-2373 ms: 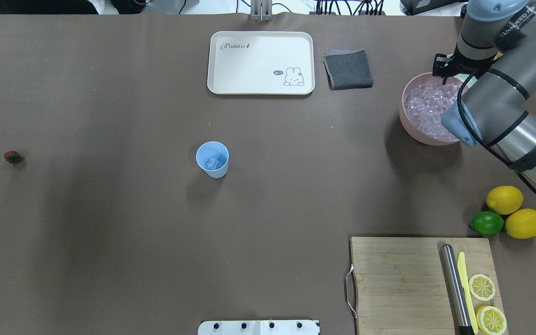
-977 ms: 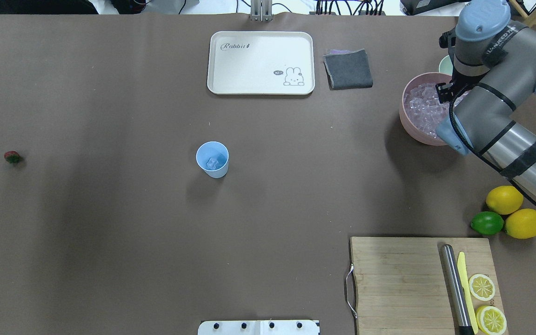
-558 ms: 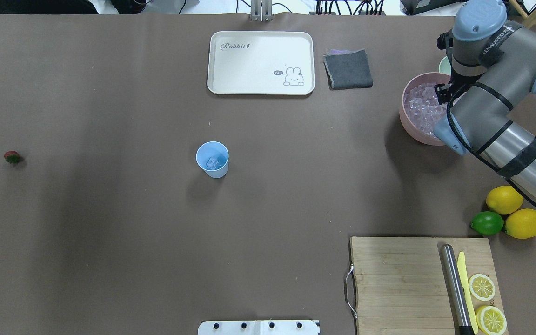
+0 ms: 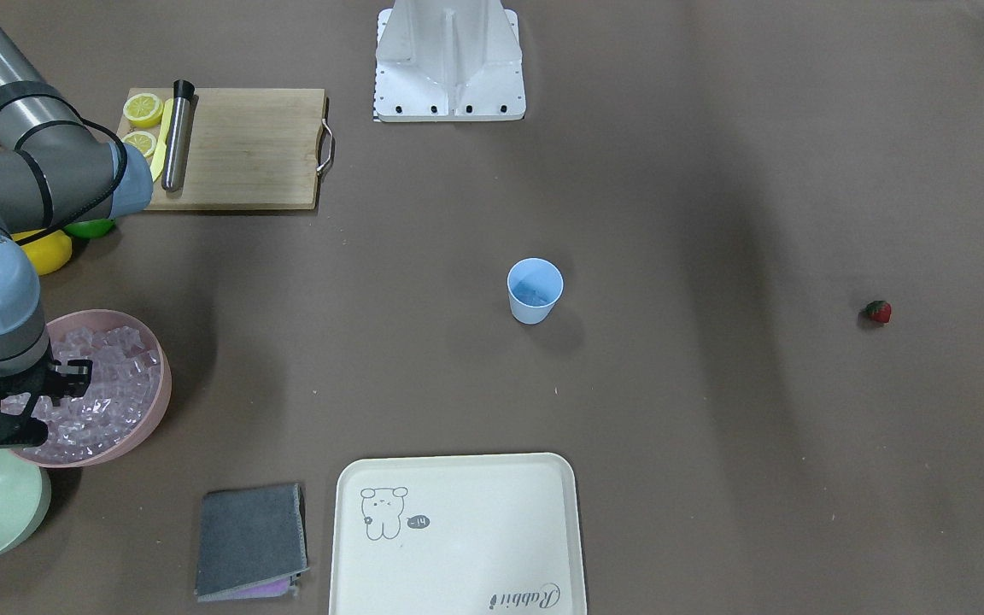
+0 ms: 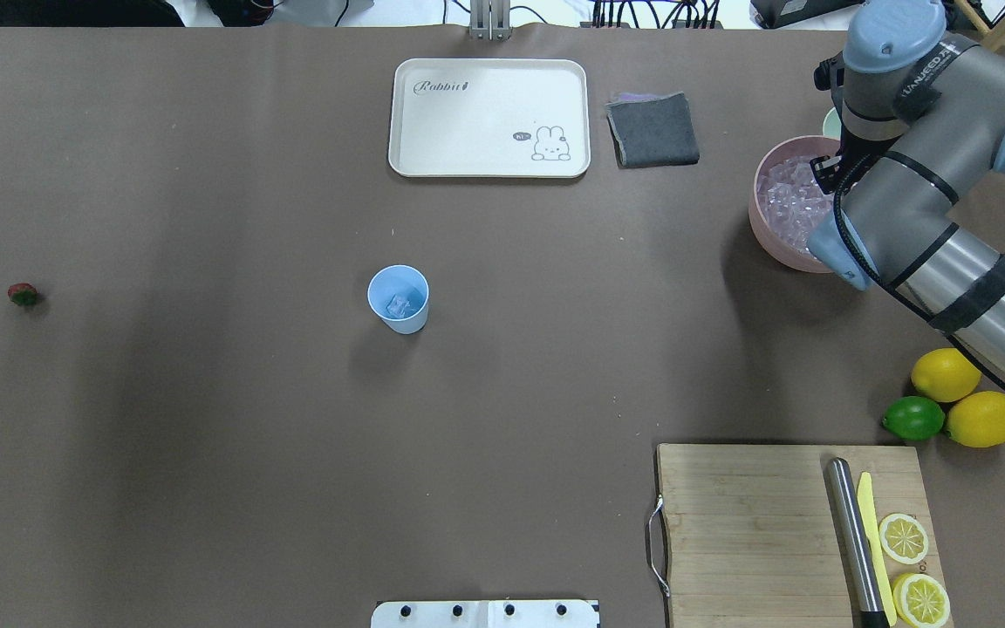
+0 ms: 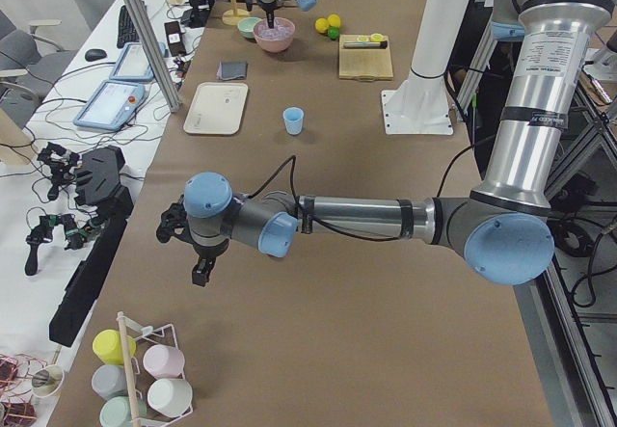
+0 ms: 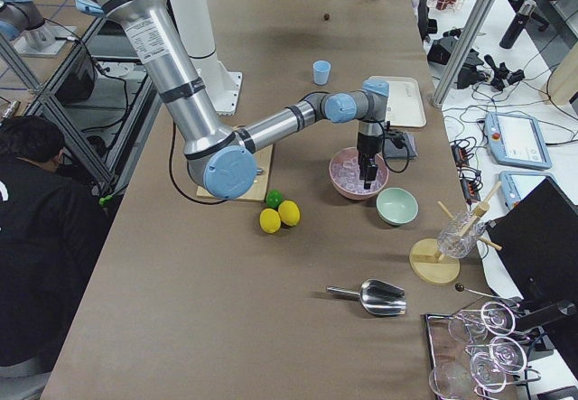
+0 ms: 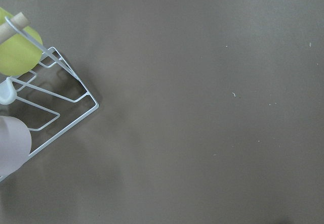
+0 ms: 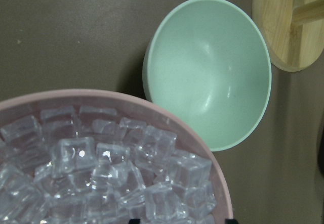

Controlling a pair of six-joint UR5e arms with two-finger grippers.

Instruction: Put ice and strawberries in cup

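Note:
The light-blue cup (image 5: 398,298) stands mid-table with a piece of ice (image 5: 398,306) in it. Far off at the table's left lies the strawberry (image 5: 23,295), also seen small in the front-facing view (image 4: 878,312). A pink bowl (image 4: 157,408) holds a heap of ice (image 9: 101,168). My right gripper (image 9: 182,221) hangs just over that ice, open, with only its two tips showing wide apart at the wrist view's lower edge. My left gripper (image 6: 200,273) shows only in the left side view, far from the cup; I cannot tell its state.
A pale green bowl (image 9: 212,72) sits right beside the pink bowl. A cream tray (image 5: 489,118) and grey cloth (image 5: 652,129) lie at the back. A cutting board (image 5: 755,523) with knife and lemon slices, lemons (image 5: 947,373), and a cup rack (image 8: 50,97) are around.
My right arm has swung further over the pink bowl, covering more of the ice. The cup and the strawberry have not moved.

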